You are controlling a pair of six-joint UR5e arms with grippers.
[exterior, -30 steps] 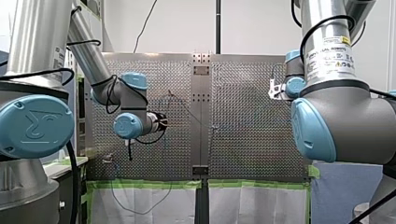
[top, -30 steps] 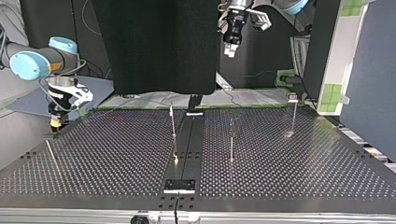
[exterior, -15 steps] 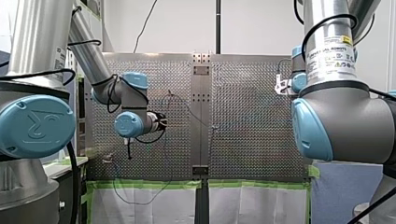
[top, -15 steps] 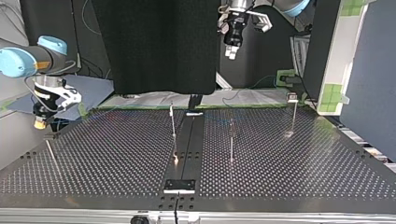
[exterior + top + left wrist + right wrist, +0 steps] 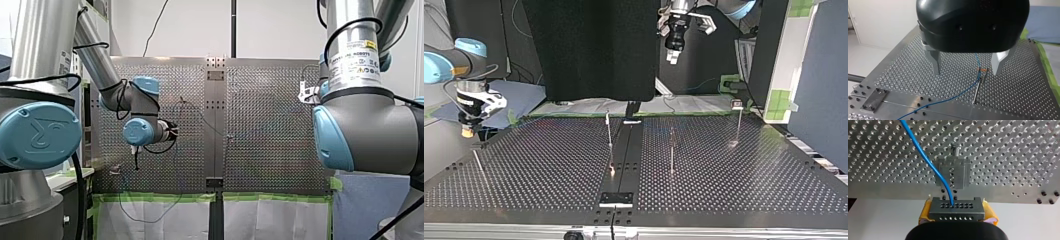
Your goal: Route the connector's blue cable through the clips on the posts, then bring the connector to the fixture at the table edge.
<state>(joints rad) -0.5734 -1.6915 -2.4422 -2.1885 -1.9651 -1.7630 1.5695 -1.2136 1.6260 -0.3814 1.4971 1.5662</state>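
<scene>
You see that the right gripper [image 5: 468,132], which carries the connector [image 5: 957,208], is no longer above the fixture [image 5: 953,176]. In the top view it now hangs just outside the edge of the table [image 5: 724,200], beside the fixture, toward the view's left. The left gripper [image 5: 672,56], well apart from the fixture, shifts only slightly.

Bright, even indoor light. The desk [image 5: 549,165] shows a small glare spot in the top view; the front view is slightly soft.

Blue cable [image 5: 934,170]; grey connector [image 5: 956,208]; yellow pads [image 5: 924,216]; silver perforated table [image 5: 1010,150]; green tape [image 5: 150,197].
</scene>
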